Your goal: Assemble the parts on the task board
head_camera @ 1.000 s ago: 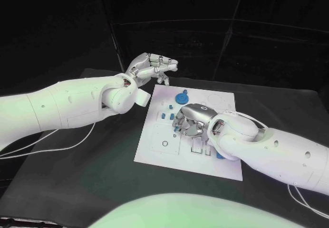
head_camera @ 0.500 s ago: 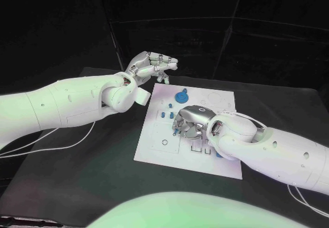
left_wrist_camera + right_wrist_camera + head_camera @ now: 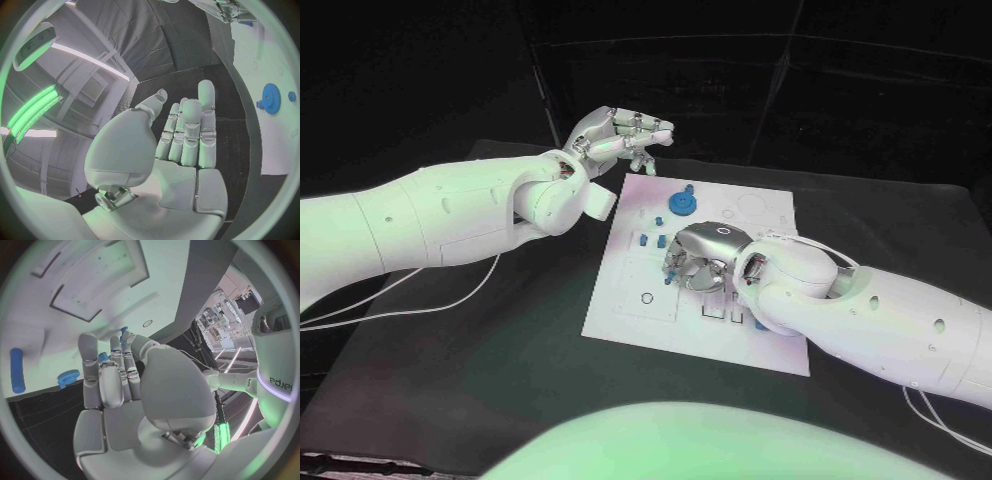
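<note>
White task board (image 3: 635, 310) on black desk (image 3: 473, 370). Right hand (image 3: 698, 258) over board centre, pinching small blue part (image 3: 672, 271). Left hand (image 3: 620, 136) raised beyond board's far corner, fingers curled, holding nothing; blue gear (image 3: 681, 205) near it.

Both arms are smooth white shells with small dark screw holes, and thin white cables trail from them. The left hand (image 3: 615, 137) and right hand (image 3: 700, 256) are white and silver with segmented fingers (image 3: 190, 131). Grey lettering marks the white torso in the right wrist view.
</note>
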Controlling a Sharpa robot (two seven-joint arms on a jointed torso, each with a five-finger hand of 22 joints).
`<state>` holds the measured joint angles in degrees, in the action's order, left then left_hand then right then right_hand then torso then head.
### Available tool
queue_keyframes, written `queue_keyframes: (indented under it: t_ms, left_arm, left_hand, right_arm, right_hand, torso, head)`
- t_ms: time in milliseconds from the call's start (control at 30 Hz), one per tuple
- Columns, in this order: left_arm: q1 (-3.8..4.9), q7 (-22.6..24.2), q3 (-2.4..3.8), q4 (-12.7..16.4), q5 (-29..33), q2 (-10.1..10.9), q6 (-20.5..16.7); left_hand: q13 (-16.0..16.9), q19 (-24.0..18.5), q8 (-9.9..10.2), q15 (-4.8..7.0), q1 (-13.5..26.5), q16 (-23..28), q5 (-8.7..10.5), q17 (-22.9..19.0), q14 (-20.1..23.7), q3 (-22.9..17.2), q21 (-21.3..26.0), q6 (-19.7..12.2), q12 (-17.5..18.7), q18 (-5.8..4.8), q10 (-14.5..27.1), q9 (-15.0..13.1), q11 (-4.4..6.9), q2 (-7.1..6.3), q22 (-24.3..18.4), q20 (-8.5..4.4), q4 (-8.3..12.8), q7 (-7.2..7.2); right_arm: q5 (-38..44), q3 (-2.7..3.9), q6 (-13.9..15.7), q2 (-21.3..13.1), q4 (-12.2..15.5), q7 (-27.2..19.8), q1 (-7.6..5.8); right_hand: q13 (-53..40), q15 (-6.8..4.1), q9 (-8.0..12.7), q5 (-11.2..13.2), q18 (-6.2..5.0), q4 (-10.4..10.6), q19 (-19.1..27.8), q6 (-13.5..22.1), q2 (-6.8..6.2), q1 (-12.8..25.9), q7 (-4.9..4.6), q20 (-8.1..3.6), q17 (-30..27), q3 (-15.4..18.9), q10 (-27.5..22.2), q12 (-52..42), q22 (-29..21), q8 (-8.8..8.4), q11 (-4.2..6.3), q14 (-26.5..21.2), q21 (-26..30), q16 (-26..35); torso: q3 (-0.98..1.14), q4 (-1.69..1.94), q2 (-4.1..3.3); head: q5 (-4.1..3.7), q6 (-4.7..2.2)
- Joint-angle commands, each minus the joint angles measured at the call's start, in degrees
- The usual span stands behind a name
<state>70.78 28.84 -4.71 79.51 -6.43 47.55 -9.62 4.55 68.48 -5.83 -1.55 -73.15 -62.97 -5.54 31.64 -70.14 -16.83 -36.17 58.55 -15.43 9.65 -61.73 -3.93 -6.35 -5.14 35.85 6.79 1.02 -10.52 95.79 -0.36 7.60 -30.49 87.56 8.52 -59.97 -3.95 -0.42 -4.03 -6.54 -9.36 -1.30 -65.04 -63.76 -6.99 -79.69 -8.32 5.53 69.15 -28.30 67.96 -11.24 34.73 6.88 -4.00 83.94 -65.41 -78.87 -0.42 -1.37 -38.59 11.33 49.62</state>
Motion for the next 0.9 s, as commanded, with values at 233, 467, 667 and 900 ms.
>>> queue_keyframes:
  t_ms: [233, 467, 667, 900]
  left_arm:
    - [0.09, 0.12, 0.04, 0.12, 0.26, 0.00, 0.66]
    - [0.09, -0.01, 0.04, 0.11, 0.26, 0.01, 0.73]
    - [0.10, -0.17, 0.04, 0.04, 0.26, 0.00, 0.77]
    - [0.10, -0.28, 0.04, -0.06, 0.26, -0.02, 0.80]
  left_hand:
    - [0.08, -0.03, -0.24, -0.01, 0.14, 0.06, -0.12, -0.06, 0.47, 0.23, 0.20, -0.35, -0.18, 0.78, 0.55, 0.08, -0.03, 0.28, -0.06, 0.43, 0.01, -0.03]
    - [0.08, -0.03, -0.24, -0.01, 0.14, 0.06, -0.12, -0.06, 0.47, 0.23, 0.20, -0.35, -0.18, 0.78, 0.55, 0.08, -0.03, 0.28, -0.06, 0.43, 0.01, -0.03]
    - [0.08, -0.03, -0.24, -0.01, 0.14, 0.06, -0.12, -0.06, 0.47, 0.23, 0.20, -0.35, -0.18, 0.78, 0.55, 0.08, -0.03, 0.28, -0.06, 0.43, 0.01, -0.03]
    - [0.09, -0.01, -0.26, -0.01, 0.07, 0.04, -0.15, -0.13, 0.50, 0.32, 0.24, -0.41, -0.25, 0.79, 0.62, 0.08, -0.04, 0.35, -0.09, 0.45, 0.00, -0.04]
  right_arm:
    - [1.48, -0.05, -2.07, 0.65, -0.63, -0.06, 0.01]
    - [1.76, -0.33, -2.83, 0.91, -0.54, -0.01, 0.08]
    - [1.80, -1.49, -3.11, 0.76, -0.07, -0.06, 0.09]
    - [1.81, -1.81, -2.57, 0.77, -0.07, -0.15, 0.09]
  right_hand:
    - [0.00, -0.11, 0.04, -0.26, -0.20, -0.20, 0.04, 0.09, 0.56, -0.10, -0.09, -0.10, -0.12, -0.24, 0.09, 0.30, -0.14, -0.25, -0.20, 2.24, 0.19, -0.17]
    - [-0.01, -0.11, 0.04, -0.25, -0.19, -0.23, 0.03, 0.09, 0.54, -0.11, -0.09, -0.10, -0.15, -0.23, 0.10, 0.30, -0.11, -0.26, -0.20, 2.23, 0.18, -0.15]
    - [-0.02, -0.10, 0.04, -0.22, -0.20, -0.28, 0.06, 0.08, 0.44, -0.06, -0.11, -0.09, -0.20, -0.17, 0.12, 0.32, -0.15, -0.28, -0.22, 2.22, 0.20, -0.12]
    - [-0.02, -0.10, 0.04, -0.22, -0.20, -0.28, 0.06, 0.08, 0.44, -0.06, -0.11, -0.09, -0.20, -0.17, 0.12, 0.33, -0.15, -0.28, -0.22, 2.22, 0.20, -0.12]
  torso:
    - [-0.01, 0.04, 0.04]
    - [-0.02, -0.03, 0.04]
    - [-0.02, -0.02, 0.05]
    - [0.01, 0.00, 0.04]
  head:
    - [-0.04, 0.19]
    - [-0.03, 0.38]
    - [-0.13, 0.38]
    - [-0.02, 0.38]
